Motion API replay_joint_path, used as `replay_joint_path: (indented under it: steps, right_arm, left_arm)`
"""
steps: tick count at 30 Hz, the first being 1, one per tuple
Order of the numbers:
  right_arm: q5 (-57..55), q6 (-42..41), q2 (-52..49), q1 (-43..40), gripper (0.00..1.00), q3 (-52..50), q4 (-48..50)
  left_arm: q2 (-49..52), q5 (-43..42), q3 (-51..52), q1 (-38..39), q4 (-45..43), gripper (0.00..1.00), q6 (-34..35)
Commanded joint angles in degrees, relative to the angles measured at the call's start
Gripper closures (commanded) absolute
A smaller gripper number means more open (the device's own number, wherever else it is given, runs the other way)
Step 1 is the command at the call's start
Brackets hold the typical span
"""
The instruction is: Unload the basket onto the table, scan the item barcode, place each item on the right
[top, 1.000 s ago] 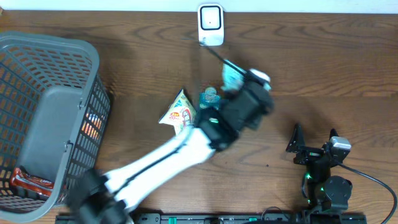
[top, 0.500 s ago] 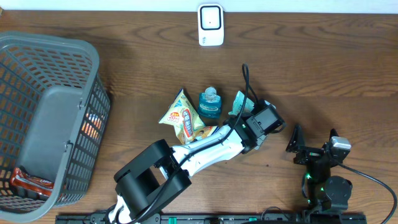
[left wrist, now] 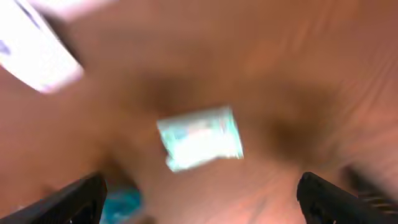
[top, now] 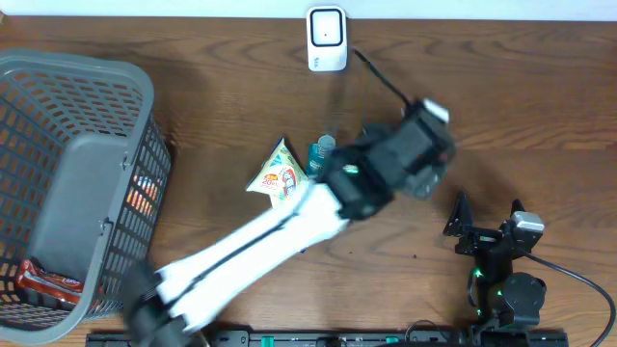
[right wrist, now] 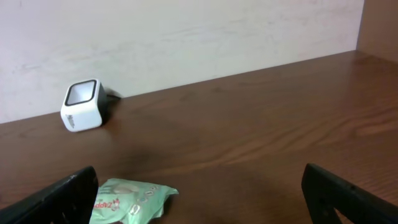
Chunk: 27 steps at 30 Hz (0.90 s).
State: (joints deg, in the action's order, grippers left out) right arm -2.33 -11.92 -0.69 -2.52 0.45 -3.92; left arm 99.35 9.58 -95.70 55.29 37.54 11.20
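Jaws of the left gripper (left wrist: 200,190) stand wide apart with nothing between them. It hangs, blurred, over the packet (left wrist: 199,137), which lies flat near the table's (top: 501,87) middle, close to the bottle (top: 321,149) and well short of the scanner (top: 327,39) at the back edge. Near the front right corner, the right gripper (right wrist: 199,186) is also spread and empty. The packet has just been released, with the scan seemingly made already. Next: leave the packet on the table and move to the basket for the next item.
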Motion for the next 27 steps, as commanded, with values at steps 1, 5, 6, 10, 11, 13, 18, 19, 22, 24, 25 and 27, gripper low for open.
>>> replay_joint_path:
  steps: [1,5,6,10,11,13,18,19,22,24,25,27]
  right_arm:
    - [-0.3,0.4,0.3,0.3,0.01,-0.1,-0.1]
    - [-0.3,0.4,0.3,0.3,0.01,-0.1,-0.1]
    - [-0.3,0.4,0.3,0.3,0.01,-0.1,-0.1]
    - [-0.3,0.4,0.3,0.3,0.01,-0.1,-0.1]
    - [-0.3,0.4,0.3,0.3,0.01,-0.1,-0.1]
    - [-0.3,0.4,0.3,0.3,0.01,-0.1,-0.1]
    - [-0.3,0.4,0.3,0.3,0.01,-0.1,-0.1]
    - [-0.3,0.4,0.3,0.3,0.01,-0.1,-0.1]
    - [-0.3,0.4,0.3,0.3,0.01,-0.1,-0.1]
    - [-0.3,0.4,0.3,0.3,0.01,-0.1,-0.1]
    - [-0.3,0.4,0.3,0.3,0.01,-0.1,-0.1]
    - [-0.3,0.4,0.3,0.3,0.01,-0.1,-0.1]
  left_arm:
    - [-10.0,8.1,-5.4,-4.7,2.7,0.04,-3.0]
    - [-18.4,14.7,-5.6,-11.8,5.7,0.04,-1.2]
    - [-20.6,16.4,-5.6,-14.6,7.3,0.03,1.0]
    - [-28.1,18.5,-5.6,-31.7,16.1,0.03,13.2]
    - [-29.2,18.5,-5.6,-36.3,18.8,0.03,16.9]
    - [-30.6,18.3,-5.5,-44.5,24.1,0.03,23.7]
    - [-31.3,14.9,-2.3,-64.1,36.7,0.03,33.3]
    - [-31.3,13.8,-0.9,-66.7,37.2,0.03,33.2]
    - [-31.3,10.6,4.8,-73.7,37.2,0.03,33.3]
    - [-31.3,7.4,9.1,-77.7,36.8,0.03,33.6]
    - [-31.3,5.9,11.0,-79.2,36.7,0.03,34.2]
    - [-31.3,3.2,15.0,-82.0,35.9,0.03,36.2]
